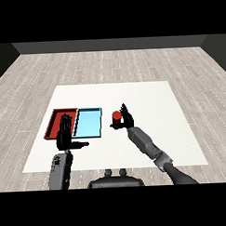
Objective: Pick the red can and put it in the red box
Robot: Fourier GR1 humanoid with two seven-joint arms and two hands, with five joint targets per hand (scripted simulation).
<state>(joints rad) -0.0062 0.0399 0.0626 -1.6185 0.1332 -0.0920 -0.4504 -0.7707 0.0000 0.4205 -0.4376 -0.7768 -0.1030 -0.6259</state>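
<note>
Red can [117,116] upright, long axis vertical, above white desk [147,99] on grey plank floor [108,64].
Right robot hand [126,119] curls round it; left robot hand [65,133] open, fingers straight.

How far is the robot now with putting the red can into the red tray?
Done: the right hand has reached the red can and curls round it, right of the light blue tray. In hand: the grasp; whether the can is lifted cannot be told. Left: carrying it over the blue tray into the red tray, where the open left hand hovers.
</note>
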